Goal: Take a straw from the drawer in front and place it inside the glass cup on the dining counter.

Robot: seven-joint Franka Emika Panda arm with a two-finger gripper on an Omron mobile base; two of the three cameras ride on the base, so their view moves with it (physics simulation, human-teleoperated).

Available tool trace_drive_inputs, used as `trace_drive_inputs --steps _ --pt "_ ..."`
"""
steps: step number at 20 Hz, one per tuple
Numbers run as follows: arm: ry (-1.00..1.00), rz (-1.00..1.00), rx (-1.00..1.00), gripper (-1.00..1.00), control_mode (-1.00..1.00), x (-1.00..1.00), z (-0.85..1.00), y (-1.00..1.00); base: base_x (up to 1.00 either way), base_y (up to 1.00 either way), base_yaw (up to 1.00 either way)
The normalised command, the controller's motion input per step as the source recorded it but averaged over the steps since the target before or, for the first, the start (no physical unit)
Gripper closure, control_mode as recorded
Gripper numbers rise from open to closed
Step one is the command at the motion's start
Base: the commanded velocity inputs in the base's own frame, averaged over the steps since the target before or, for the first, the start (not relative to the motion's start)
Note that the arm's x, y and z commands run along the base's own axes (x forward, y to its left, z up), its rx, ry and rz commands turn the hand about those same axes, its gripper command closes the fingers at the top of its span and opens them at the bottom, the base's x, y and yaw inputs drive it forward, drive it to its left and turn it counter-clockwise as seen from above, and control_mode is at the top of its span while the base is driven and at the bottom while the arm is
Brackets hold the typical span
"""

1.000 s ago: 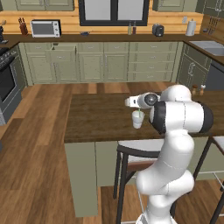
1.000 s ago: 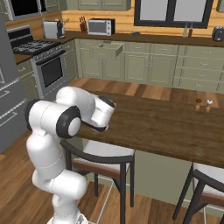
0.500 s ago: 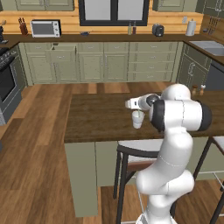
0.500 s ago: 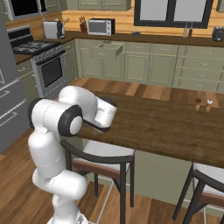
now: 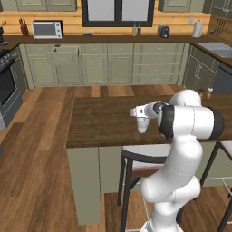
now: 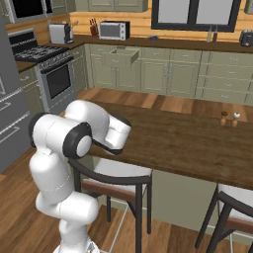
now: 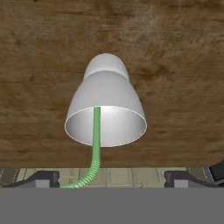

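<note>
Hand view: you look down at a slant into the glass cup (image 7: 106,114), which sits at the centre of the frame on the dark wood of the dining counter (image 7: 183,65).
Straw: the straw (image 7: 95,144) stands inside the cup, its straight part leaning against the near rim and its bent end curling out toward the lower left of the frame.
Gripper: your two finger tips (image 7: 44,177) stand wide apart at the bottom edge, one on each side of the cup, touching neither cup nor straw; the hand has let go.
Left base view: the gripper (image 5: 141,112) hangs just above the cup (image 5: 142,125), right of centre, over the near part of the counter (image 5: 97,122).
Drawer: the drawer (image 5: 65,51) stands pulled out in the upper left, under the wall counter and the microwave (image 5: 44,30).
Right base view: the drawer (image 6: 121,55) shows open at the top centre; the shakers (image 6: 230,118) stand on the counter (image 6: 188,143) at the right, well apart from the arm.
</note>
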Motion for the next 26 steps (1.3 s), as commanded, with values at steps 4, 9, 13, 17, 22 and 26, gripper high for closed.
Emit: trace_drive_inputs --steps 4,9,13,17,22,26 --pt "0.24 0.00 0.00 -1.00 -1.00 -0.09 0.26 0.00 0.00 0.00 0.00" --pt "0.31 0.00 0.00 -1.00 -1.00 0.00 0.65 0.00 0.00 0.00 0.00" --pt "0.25 0.00 0.00 -1.00 -1.00 0.00 0.96 0.00 0.00 0.00 0.00" --pt "0.20 0.00 0.00 -1.00 -1.00 0.03 1.00 0.00 0.00 0.00 0.00" --pt "0.21 0.00 0.00 -1.00 -1.00 0.00 1.00 0.00 0.00 0.00 0.00" --pt "0.19 0.00 0.00 -1.00 -1.00 -0.33 1.00 0.00 0.00 0.00 0.00"
